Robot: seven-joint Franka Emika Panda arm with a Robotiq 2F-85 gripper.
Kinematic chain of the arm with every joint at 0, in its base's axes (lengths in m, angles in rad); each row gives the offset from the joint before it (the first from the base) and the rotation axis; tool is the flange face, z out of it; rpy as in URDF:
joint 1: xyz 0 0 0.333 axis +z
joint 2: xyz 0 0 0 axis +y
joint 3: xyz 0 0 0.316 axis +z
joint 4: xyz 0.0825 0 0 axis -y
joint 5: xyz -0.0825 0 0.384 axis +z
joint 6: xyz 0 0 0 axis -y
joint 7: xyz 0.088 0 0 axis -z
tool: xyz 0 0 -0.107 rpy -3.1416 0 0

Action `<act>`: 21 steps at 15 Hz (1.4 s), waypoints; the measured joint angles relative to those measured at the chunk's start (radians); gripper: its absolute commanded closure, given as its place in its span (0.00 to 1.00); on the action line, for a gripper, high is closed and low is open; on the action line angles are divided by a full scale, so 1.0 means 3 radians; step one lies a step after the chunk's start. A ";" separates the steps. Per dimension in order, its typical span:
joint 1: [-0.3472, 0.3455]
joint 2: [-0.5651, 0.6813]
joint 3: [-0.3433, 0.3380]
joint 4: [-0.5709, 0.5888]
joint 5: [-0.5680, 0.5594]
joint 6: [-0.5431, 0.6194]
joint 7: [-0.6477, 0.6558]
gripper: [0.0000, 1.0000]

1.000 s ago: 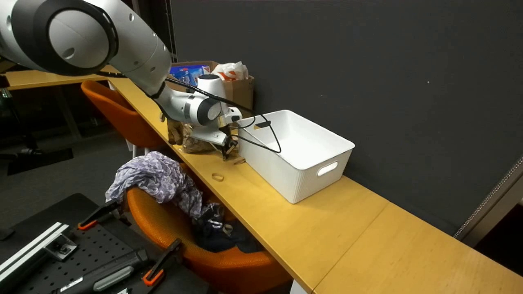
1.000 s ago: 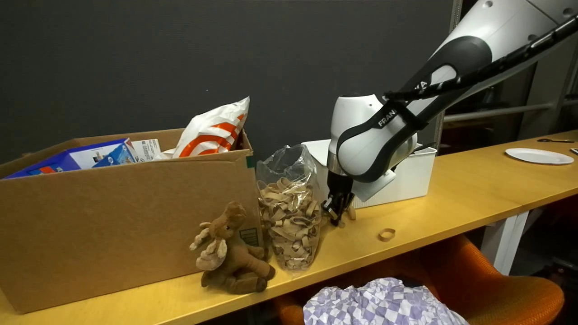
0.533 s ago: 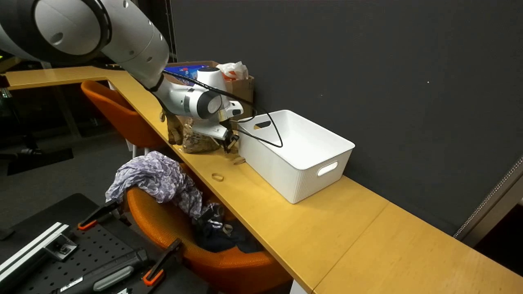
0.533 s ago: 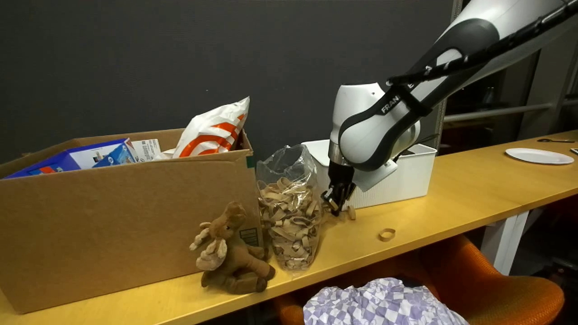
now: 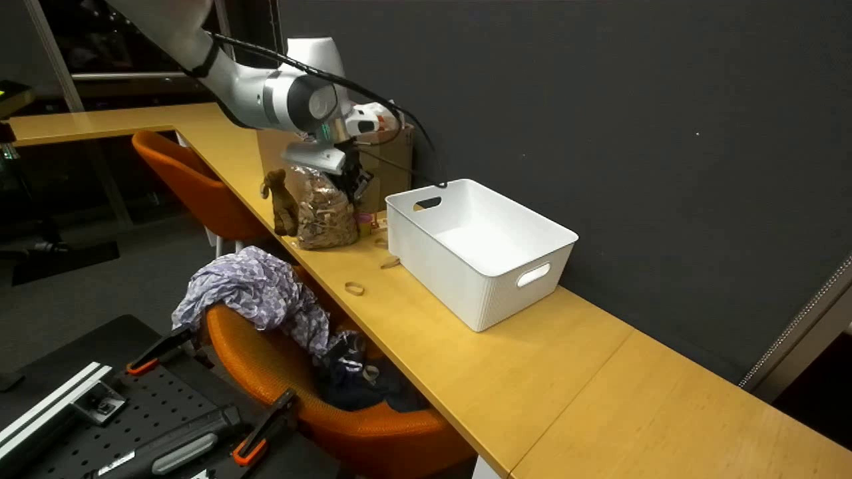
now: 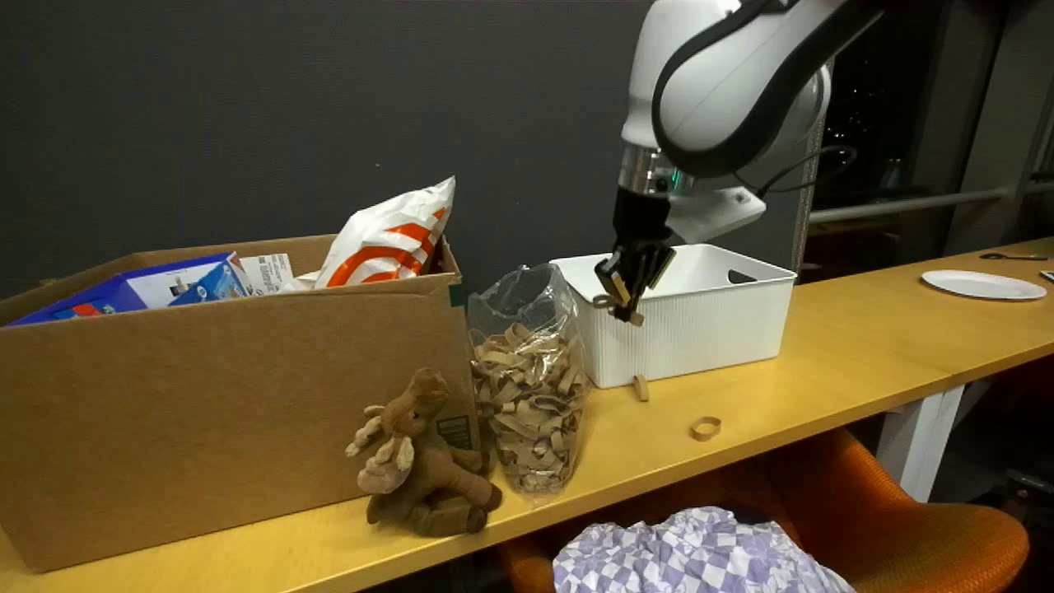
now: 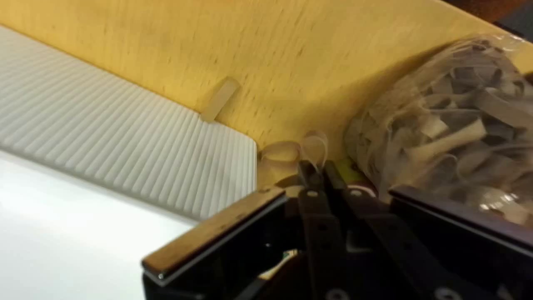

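Your gripper [image 6: 629, 316]: jaws stood narrow, pinching one tan band [image 7: 314, 135] above the table [image 6: 823, 350]. From the gripper, in an exterior view, you had: white bin [image 6: 700, 333], three o'clock; loose loop [image 6: 706, 435], five o'clock; bag of bands [image 6: 533, 399], eight o'clock.

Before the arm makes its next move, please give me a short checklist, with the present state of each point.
1. Fingers closed on a tan band: ok, its loop shows at the tips.
2. That band off the tabletop: ok, it hangs above.
3. Only one band held: cannot tell; a lower tan piece may be the same loop.
4. Fingers apart from the plastic bag: ok, a gap shows in an exterior view.
5. White bin upright with its top open: ok.
6. Tabletop free of loose bands: not ok, some lie near the bin.
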 measured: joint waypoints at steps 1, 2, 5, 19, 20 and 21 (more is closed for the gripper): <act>0.0044 -0.0162 -0.0024 -0.0069 -0.0105 0.0000 0.0038 0.99; 0.0086 -0.0316 -0.0041 -0.0115 -0.0226 -0.0003 0.0080 0.99; 0.0174 -0.0614 -0.0038 -0.0112 -0.0504 -0.0019 0.0109 0.99; 0.0416 0.0195 0.0147 0.0664 -0.0590 -0.0019 -0.0236 0.69; 0.0428 0.0232 0.0147 0.0714 -0.0591 -0.0019 -0.0262 0.68; 0.0439 0.0258 0.0147 0.0751 -0.0591 -0.0019 -0.0276 0.62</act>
